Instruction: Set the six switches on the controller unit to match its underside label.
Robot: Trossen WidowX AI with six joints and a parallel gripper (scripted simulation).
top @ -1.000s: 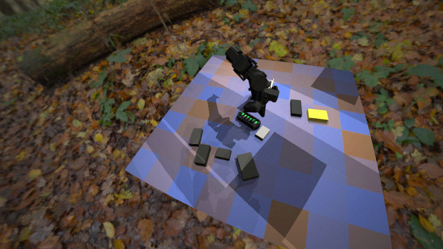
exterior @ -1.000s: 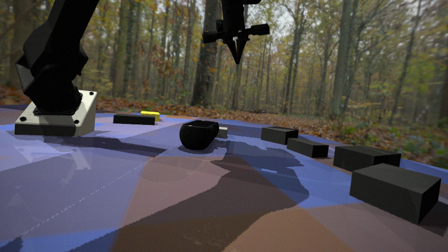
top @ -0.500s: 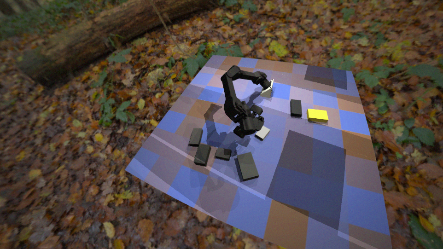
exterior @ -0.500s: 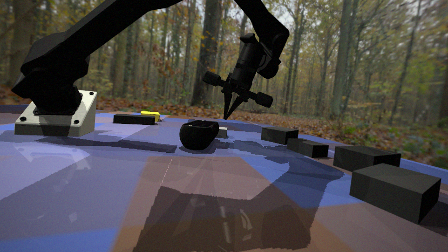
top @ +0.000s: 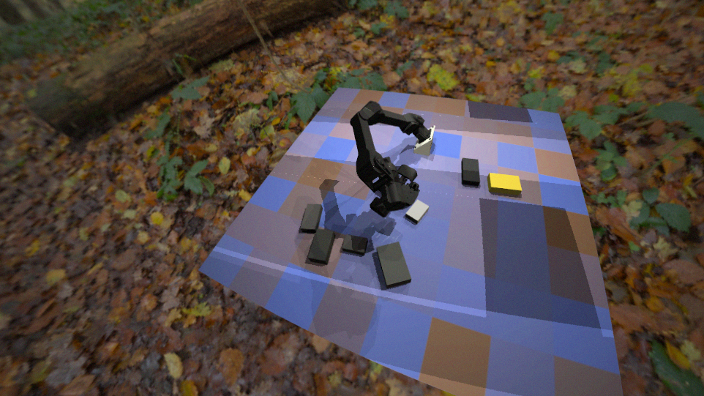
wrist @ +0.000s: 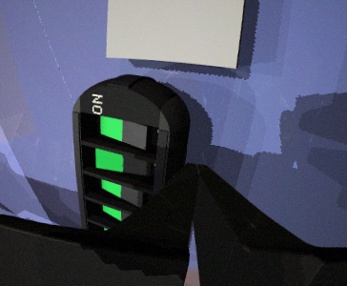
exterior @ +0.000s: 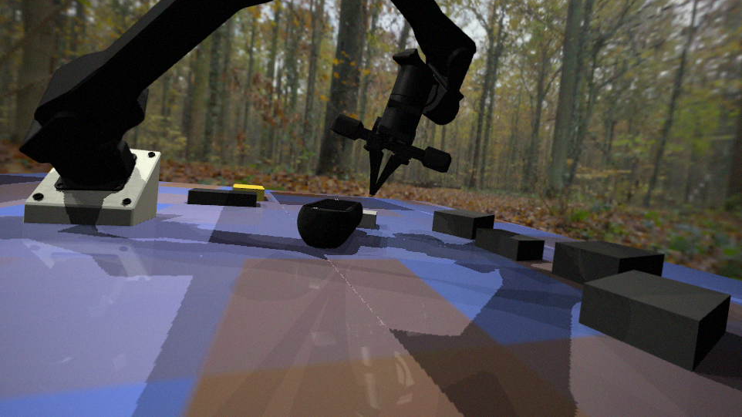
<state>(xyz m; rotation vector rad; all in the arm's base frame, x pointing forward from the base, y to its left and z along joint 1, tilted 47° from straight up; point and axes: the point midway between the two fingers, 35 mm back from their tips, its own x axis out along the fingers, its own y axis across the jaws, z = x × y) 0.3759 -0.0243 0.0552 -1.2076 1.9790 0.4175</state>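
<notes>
Black fingers [exterior: 374, 191] together (nothing between them), just above the dark grey rounded controller unit [exterior: 327, 222] on the checkered worktop [exterior: 273, 308].

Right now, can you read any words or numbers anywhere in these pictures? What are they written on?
"ON": white letters, seen turned sideways in the wrist view, on the far end of the controller unit, on the green side of its rocker switches.
The switch numbers cannot be made out in any view.
The white block, the yellow block and the dark blocks show no writing.

A matte black arm [exterior: 180, 13] with tapered, pointed jaws stands on a pale wedge-shaped base [exterior: 143, 193] with dark screws.
</notes>
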